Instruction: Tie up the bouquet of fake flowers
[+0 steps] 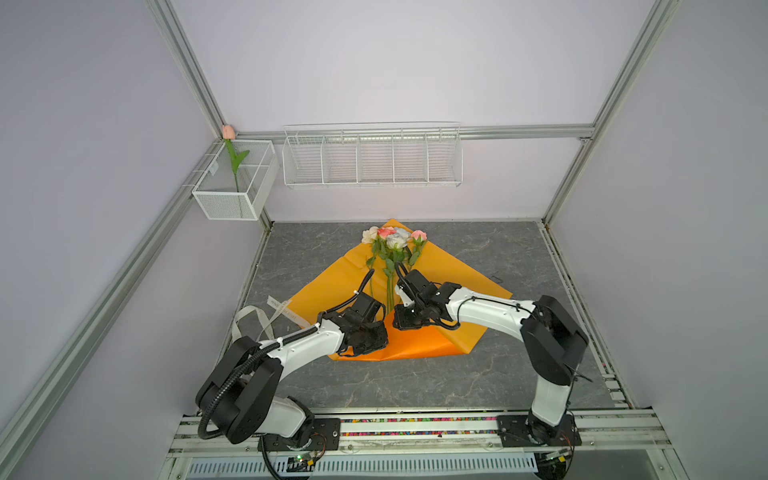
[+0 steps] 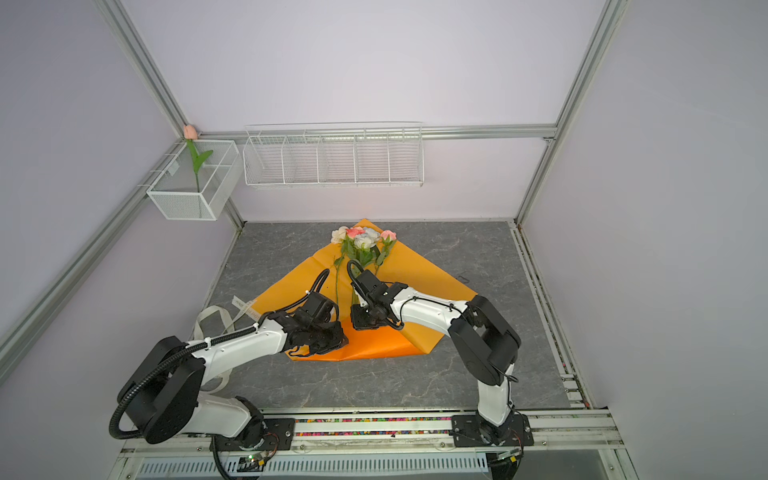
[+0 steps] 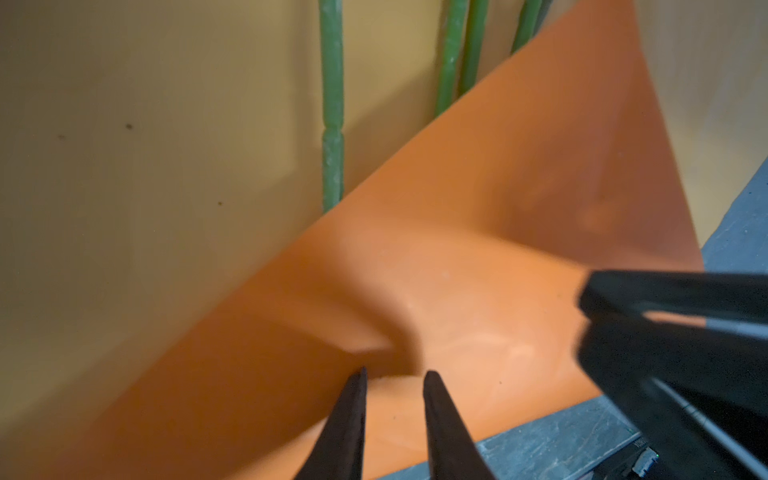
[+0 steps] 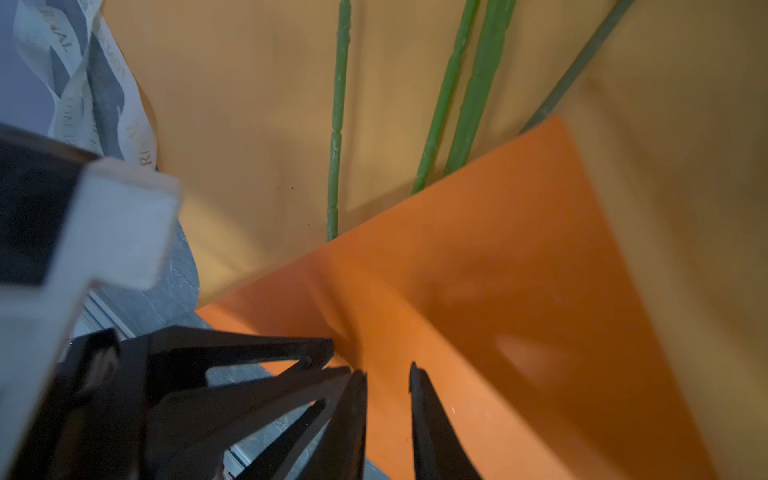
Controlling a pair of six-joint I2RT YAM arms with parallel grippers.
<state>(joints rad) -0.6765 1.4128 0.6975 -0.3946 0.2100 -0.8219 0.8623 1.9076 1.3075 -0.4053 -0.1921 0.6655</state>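
At the near end of the orange wrapping paper (image 1: 328, 286), its folded-up corner hides the stem ends of the bouquet of fake flowers (image 1: 392, 245), which lies on the paper on the bench (image 1: 415, 386), blooms toward the back wall. From above, both claw tips are hidden. Wrist views show the left claw (image 3: 397, 376) and right claw (image 4: 388, 374) each slightly parted over the fold, pinching nothing; contact is unclear.

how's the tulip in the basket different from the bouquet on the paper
The tulip stands roughly upright in the white mesh basket hung in the corner; the bouquet lies flat on the orange paper. The tulip is a single pink bloom; the bouquet has several blooms in white, pink and pale blue. Both have green stems and leaves.
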